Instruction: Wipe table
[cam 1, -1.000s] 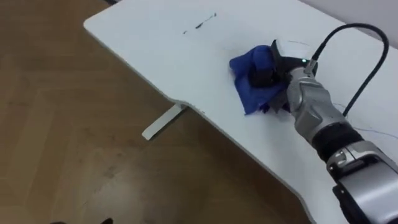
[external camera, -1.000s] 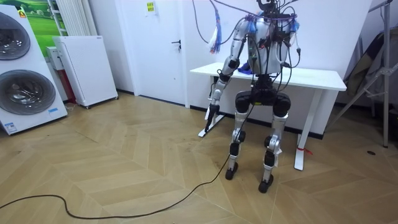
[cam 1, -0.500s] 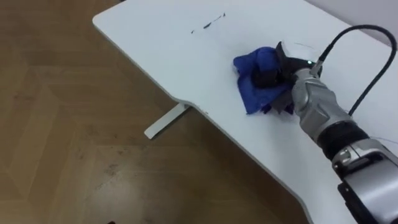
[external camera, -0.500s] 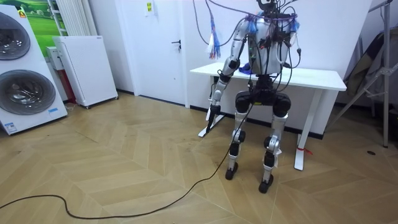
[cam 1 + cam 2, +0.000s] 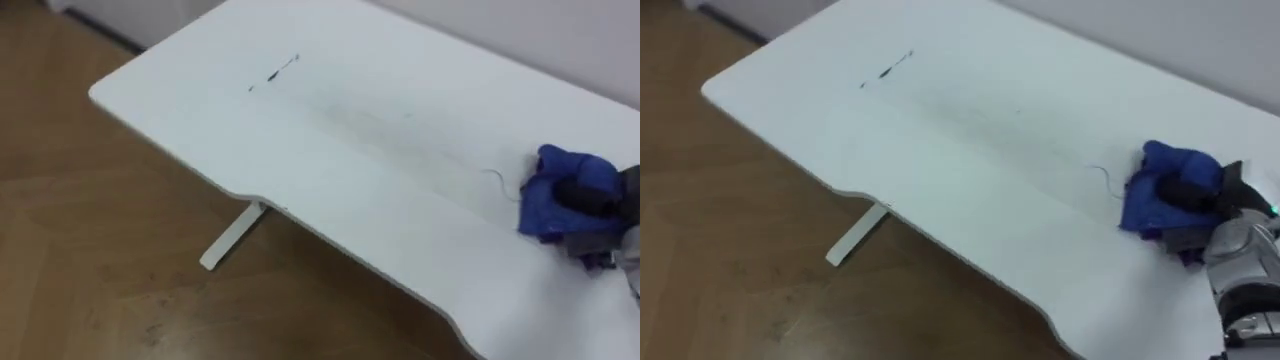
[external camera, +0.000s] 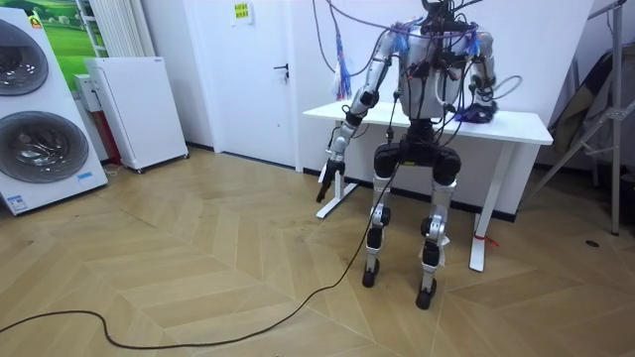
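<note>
A white table [image 5: 340, 190] carries a short dark mark [image 5: 272, 72] near its far left corner. Faint smears run across its middle. A crumpled blue cloth [image 5: 552, 200] lies at the table's right side, nearer the back edge. My right hand [image 5: 1212, 212] sits on the cloth with dark fingers [image 5: 1185, 190] curled into its folds. In the room view I stand at the table's front with my right hand [image 6: 480, 105] on the tabletop. My left hand [image 6: 326, 173] hangs relaxed beside the table's left end, below the tabletop.
The table's front edge [image 5: 300, 215] curves inward, with wooden floor below and a white table foot [image 5: 228, 236] on it. In the room view a white cabinet [image 6: 134, 109] and washing machines [image 6: 40, 129] stand at the left, and a tripod [image 6: 595, 119] at the right.
My right hand has slid the blue cloth to the right across the table, away from the dark mark. The eye view has shifted. My left arm has swung slightly outward.
</note>
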